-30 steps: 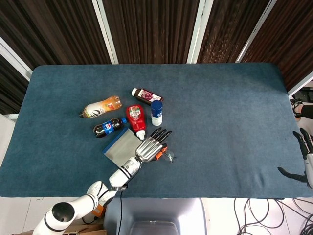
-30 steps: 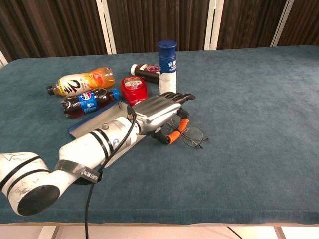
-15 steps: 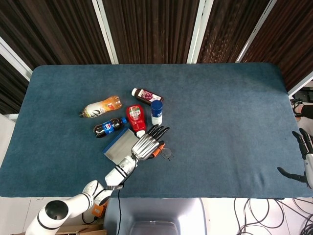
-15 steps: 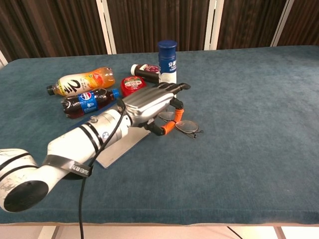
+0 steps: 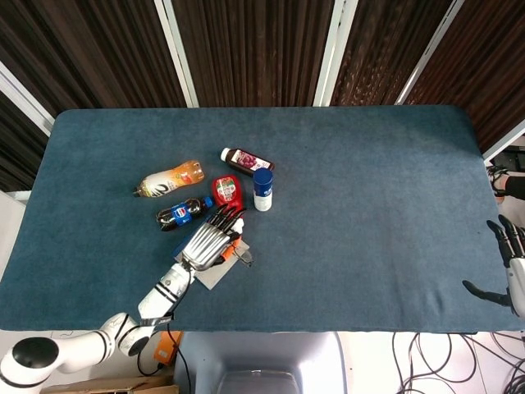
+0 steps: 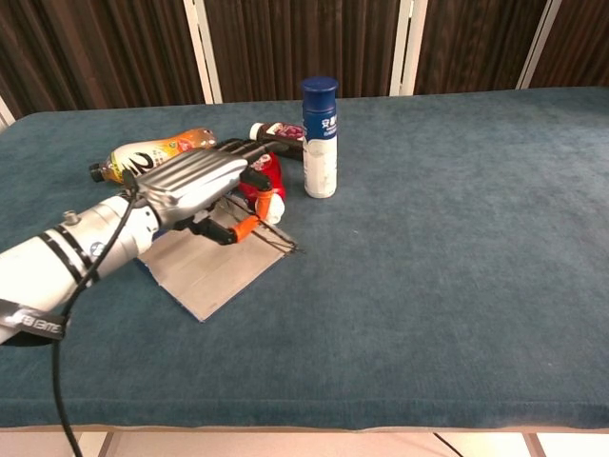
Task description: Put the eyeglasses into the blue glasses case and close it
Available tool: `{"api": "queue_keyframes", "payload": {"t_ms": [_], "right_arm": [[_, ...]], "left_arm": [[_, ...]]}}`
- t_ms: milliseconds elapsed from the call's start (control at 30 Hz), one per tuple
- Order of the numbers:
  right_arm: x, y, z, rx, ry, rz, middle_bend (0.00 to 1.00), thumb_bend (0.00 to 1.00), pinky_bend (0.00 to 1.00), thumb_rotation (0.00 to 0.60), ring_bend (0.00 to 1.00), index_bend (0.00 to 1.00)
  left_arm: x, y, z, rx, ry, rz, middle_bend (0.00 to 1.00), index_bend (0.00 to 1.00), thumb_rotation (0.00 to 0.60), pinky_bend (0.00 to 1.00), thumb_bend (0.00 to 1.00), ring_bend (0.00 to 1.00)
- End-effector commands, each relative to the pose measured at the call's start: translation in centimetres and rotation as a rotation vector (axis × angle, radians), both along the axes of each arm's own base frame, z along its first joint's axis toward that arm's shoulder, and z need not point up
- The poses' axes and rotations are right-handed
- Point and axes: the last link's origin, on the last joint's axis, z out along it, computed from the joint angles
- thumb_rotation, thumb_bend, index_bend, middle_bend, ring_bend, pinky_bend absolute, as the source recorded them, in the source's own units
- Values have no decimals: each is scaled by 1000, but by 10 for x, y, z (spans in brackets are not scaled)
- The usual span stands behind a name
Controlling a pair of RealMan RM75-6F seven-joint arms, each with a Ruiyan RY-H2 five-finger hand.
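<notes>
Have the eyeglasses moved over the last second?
Yes. The left hand has carried the eyeglasses leftward, from right of the open blue glasses case to over it.

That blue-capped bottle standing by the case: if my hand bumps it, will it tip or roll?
Probably tips: the blue-capped bottle stands upright, tall and narrow. Once down it would likely roll, being round like the bottles lying nearby. The left hand, holding the eyeglasses, is close beside it.

A cluster sits left of centre on the table [image 5: 369, 246]: four bottles [image 5: 169, 180] lying flat, an upright bottle [image 6: 320, 138] at their right. Below them lies the open case [image 6: 214, 276], with the left hand [image 6: 195, 186] and eyeglasses [image 6: 271, 240] over it. The right hand [image 5: 513, 271] is at the frame's lower right edge.
</notes>
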Motion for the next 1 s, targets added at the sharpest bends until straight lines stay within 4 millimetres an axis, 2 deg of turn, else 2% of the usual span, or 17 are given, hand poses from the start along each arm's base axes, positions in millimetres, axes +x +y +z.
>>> {"api": "queue_keyframes", "payload": {"t_ms": [33, 400, 667, 1000], "right_arm": [[1, 1, -1, 5, 1, 6, 0, 83, 0, 600, 0, 0], [2, 1, -3, 5, 11, 5, 0, 82, 0, 600, 0, 0], [2, 1, -4, 7, 14, 4, 0, 83, 0, 600, 0, 0], [2, 0, -5, 8, 20, 0, 0, 83, 0, 600, 0, 0]], "left_arm": [[-22, -6, 14, 19, 27, 67, 0, 648, 600, 0, 571, 0], [-47, 1, 12, 7, 52, 94, 0, 638, 600, 0, 551, 0], [-42, -3, 5, -25, 23, 34, 0, 603, 600, 0, 523, 0], [-38, 9, 2, 4, 0, -8, 0, 575, 600, 0, 512, 0]]}}
